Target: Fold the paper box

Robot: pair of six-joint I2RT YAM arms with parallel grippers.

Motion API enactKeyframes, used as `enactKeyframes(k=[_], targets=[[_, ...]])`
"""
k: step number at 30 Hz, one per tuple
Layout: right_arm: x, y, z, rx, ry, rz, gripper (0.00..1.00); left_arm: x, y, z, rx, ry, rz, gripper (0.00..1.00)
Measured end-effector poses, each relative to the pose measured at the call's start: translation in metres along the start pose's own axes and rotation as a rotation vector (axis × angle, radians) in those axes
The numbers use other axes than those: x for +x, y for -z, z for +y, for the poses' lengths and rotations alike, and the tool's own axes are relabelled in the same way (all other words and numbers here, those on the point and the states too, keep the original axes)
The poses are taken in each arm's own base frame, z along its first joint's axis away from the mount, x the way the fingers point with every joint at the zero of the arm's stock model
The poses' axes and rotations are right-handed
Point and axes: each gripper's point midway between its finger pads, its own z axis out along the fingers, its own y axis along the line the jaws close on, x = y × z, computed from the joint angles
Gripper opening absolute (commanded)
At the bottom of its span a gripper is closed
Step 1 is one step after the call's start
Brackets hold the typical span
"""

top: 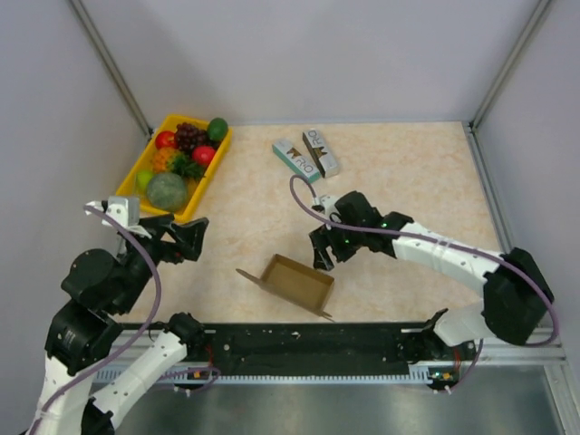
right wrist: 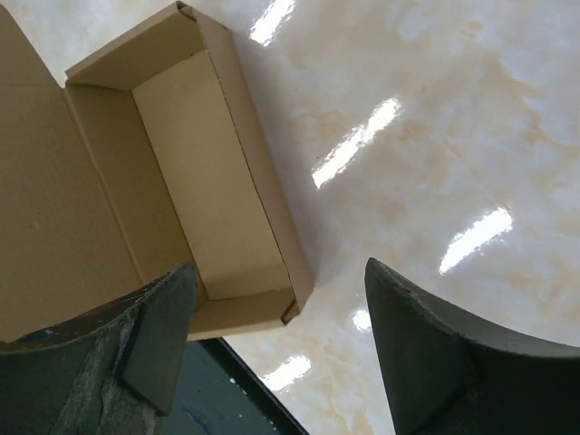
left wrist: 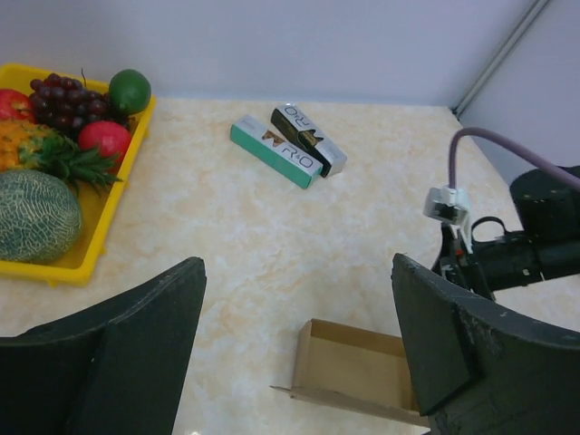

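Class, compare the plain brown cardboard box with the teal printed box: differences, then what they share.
The paper box is plain brown; the teal box is printed. The paper box stands open, its inside showing; the teal box is closed. The paper box looks wider than the slim teal box. Both rest on the table.

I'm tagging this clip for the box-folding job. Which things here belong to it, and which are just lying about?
Part of the job:
paper box, walls up, top open
left gripper, fingers open, holding nothing
right gripper, fingers open, holding nothing

Just lying about:
yellow fruit tray
teal printed box
brown-white printed box
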Motion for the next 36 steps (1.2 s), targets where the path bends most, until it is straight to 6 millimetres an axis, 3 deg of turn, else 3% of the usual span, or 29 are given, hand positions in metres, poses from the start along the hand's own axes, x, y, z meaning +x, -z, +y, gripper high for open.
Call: enactKeyframes(k=[6,8,10,13,24,25,27,28,29,36], targets=[[0.003,-0.039,0.018,-0.051,0.076,0.125,0.67,0.04,0.006,0.011,-0.029,0.019,0.098,0.88],[-0.002,-0.054,0.027,-0.051,0.111,0.15,0.61,0.051,0.008,0.014,-0.038,0.02,0.134,0.88],[-0.004,-0.065,0.031,-0.048,0.133,0.169,0.54,0.053,0.01,0.014,-0.036,0.021,0.141,0.88],[0.001,-0.078,0.029,-0.026,0.147,0.214,0.54,0.052,0.012,0.014,-0.033,0.022,0.135,0.88],[0.017,-0.091,0.012,0.104,0.173,0.314,0.38,0.054,0.013,0.011,-0.012,0.004,0.144,0.88],[0.019,-0.091,0.01,0.119,0.164,0.319,0.29,0.054,0.013,0.012,-0.012,0.001,0.144,0.88],[0.02,-0.091,0.006,0.147,0.149,0.325,0.23,0.054,0.013,0.012,-0.011,-0.004,0.144,0.88],[0.019,-0.091,0.005,0.159,0.138,0.326,0.08,0.054,0.013,0.012,-0.011,-0.008,0.144,0.88],[0.019,-0.092,0.004,0.171,0.125,0.323,0.02,0.054,0.013,0.012,-0.011,-0.011,0.144,0.88],[0.01,-0.091,-0.012,0.299,-0.046,0.273,0.0,0.054,0.013,0.013,-0.008,-0.04,0.144,0.88]])
